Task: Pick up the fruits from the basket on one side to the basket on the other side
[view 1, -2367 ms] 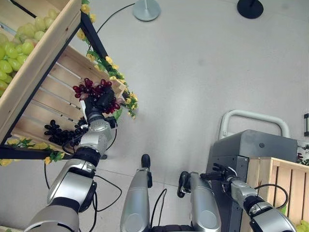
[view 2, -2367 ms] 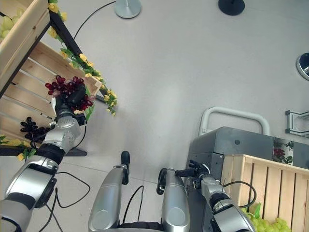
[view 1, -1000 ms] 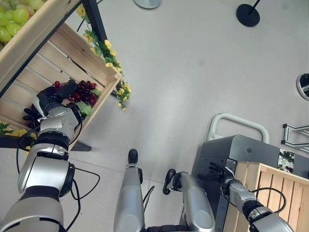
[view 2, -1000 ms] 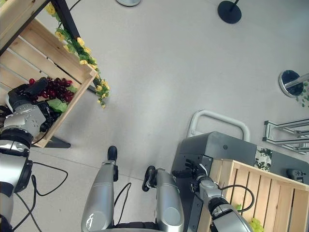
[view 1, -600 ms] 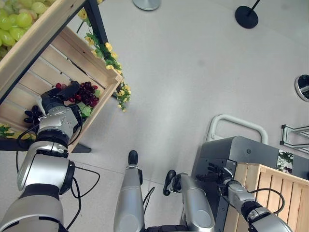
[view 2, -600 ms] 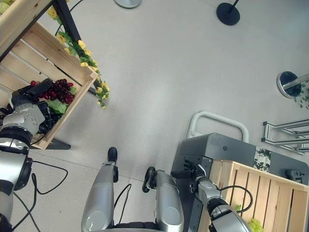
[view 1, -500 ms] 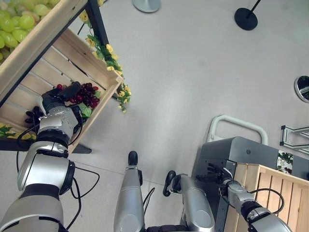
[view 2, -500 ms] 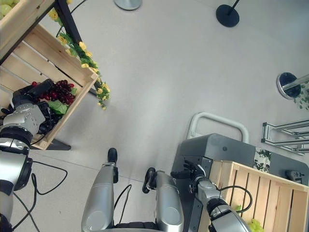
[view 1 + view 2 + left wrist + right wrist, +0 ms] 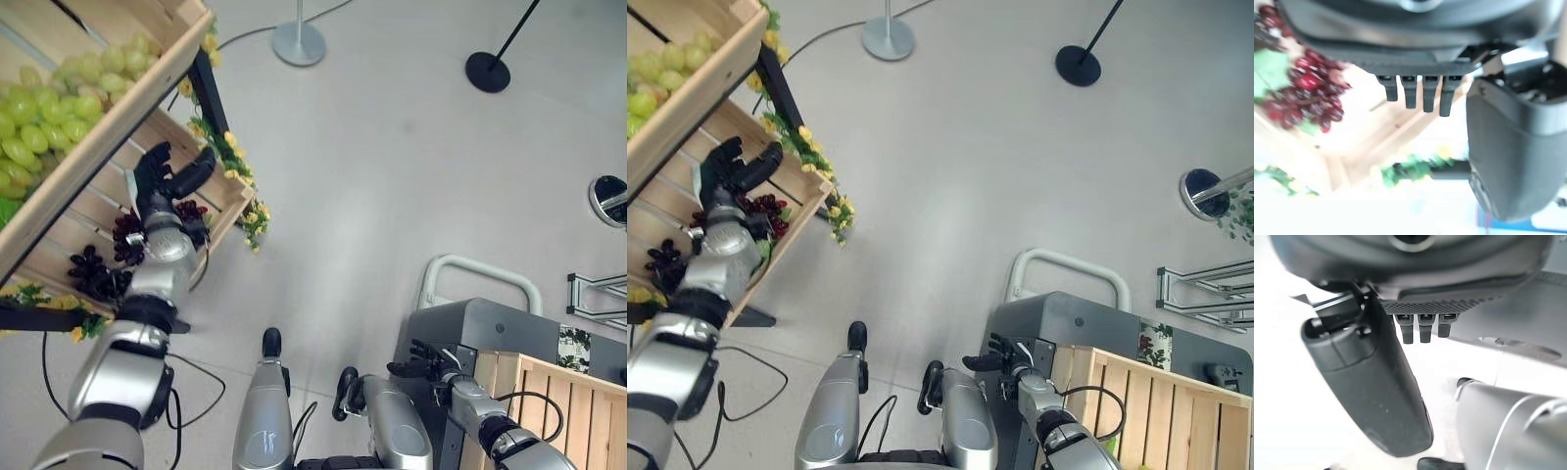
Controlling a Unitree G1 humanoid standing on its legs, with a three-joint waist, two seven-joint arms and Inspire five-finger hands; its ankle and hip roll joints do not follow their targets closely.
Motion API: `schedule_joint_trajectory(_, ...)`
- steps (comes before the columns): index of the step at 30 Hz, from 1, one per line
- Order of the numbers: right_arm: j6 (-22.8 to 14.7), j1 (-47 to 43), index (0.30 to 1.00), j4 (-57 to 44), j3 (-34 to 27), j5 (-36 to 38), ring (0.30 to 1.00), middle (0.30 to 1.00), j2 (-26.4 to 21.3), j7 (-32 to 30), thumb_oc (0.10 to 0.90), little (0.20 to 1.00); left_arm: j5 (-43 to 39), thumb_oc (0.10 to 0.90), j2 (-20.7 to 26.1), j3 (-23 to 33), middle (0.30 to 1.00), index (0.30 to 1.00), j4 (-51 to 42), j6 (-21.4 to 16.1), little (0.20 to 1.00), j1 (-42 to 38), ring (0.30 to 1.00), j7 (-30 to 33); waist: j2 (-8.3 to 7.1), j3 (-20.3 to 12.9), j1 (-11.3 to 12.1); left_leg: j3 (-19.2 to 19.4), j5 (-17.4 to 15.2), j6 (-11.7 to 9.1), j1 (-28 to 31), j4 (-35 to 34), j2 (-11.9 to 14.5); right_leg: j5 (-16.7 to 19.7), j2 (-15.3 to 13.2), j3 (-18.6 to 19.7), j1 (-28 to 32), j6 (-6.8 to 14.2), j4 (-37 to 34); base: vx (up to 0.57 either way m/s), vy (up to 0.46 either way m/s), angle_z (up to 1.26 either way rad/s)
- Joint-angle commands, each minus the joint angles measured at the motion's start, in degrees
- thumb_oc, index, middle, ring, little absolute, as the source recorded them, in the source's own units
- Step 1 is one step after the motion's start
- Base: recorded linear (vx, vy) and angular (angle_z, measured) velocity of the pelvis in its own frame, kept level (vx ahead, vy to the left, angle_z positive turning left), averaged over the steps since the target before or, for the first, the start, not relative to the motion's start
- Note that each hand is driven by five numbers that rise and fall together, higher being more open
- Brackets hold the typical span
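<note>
The wooden shelf stand [image 9: 108, 117] at the robot's left carries two tiers. The upper crate [image 9: 147, 69] holds green grapes [image 9: 39, 122]. The lower crate [image 9: 220, 191], edged with yellow flowers [image 9: 240, 171], holds a bunch of red grapes [image 9: 769, 211] and a darker bunch [image 9: 93, 274] nearer the robot.

At lower right stands a grey cart [image 9: 490, 328] with a white handle [image 9: 470, 269], and beside it a second wooden crate [image 9: 1161, 401]. No legible print or label can be made out on any of these.

Left hand [image 9: 171, 181] — raised above the lower crate, fingers straight and spread, thumb apart, holding nothing. In the left wrist view the red grapes lie on the crate slats with green leaves, apart from the fingers [image 9: 1422, 95].

Right hand [image 9: 1004, 360] — low by the cart's front, fingers extended and relaxed, empty.

Three round stand bases [image 9: 299, 44] rest on the grey floor [image 9: 411, 147].
</note>
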Motion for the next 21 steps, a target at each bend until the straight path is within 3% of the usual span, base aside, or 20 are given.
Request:
schedule_joint_trajectory(1, -1.5, 3.1, 0.900, -0.1, -2.3, 0.4, 0.900, 0.900, -2.4, 0.1, 0.800, 0.900, 6.5, 0.800, -2.6, 2.0, 0.900, 0.900, -3.8, -8.0, 0.900, 2.3, 0.900, 3.1, 2.59, -7.5, 0.2, 1.3, -7.6, 1.2, 7.3, 1.0, -0.5, 12.9, -0.7, 3.7, 0.7, 0.8, -11.6, 0.16, 0.021, -0.04)
schedule_joint_trajectory(5, -0.9, 4.9, 0.900, -0.1, -3.5, 0.6, 0.900, 0.900, -1.8, -0.2, 0.800, 0.900, 11.6, 0.800, -9.7, -0.4, 0.900, 0.900, -7.4, -8.6, 0.900, 8.9, 0.900, 2.8, 3.54, -11.3, 0.4, 1.1, -6.0, 0.6, 12.2, -4.9, -0.7, 14.9, -0.8, 4.1, 5.5, 1.6, -17.6, 0.15, 0.002, -0.07)
schedule_joint_trajectory(12, -2.0, 7.2, 0.900, -0.4, -5.6, 2.2, 0.900, 0.900, -0.8, -0.6, 0.800, 0.900, 14.9, 0.800, -14.5, -5.1, 0.900, 0.900, -11.2, -7.0, 0.900, 14.8, 0.900, -3.5, 4.39, -15.7, 0.0, 1.3, -4.3, -0.2, 16.5, -11.5, -0.3, 17.8, -0.9, 4.4, 9.1, 2.6, -23.6, 0.09, -0.025, 0.00)
schedule_joint_trajectory(21, -10.1, 10.5, 0.900, -10.8, -8.0, 9.9, 0.900, 0.900, 0.7, -0.4, 0.800, 0.900, 10.7, 0.800, -17.0, -8.2, 0.900, 0.900, -9.3, -6.2, 0.900, 23.4, 0.900, -12.2, 4.98, -18.2, -1.7, 2.8, -1.7, -1.4, 19.4, -18.3, 0.4, 20.6, -0.1, 4.7, 11.0, 3.2, -29.3, 0.02, -0.041, -0.11)
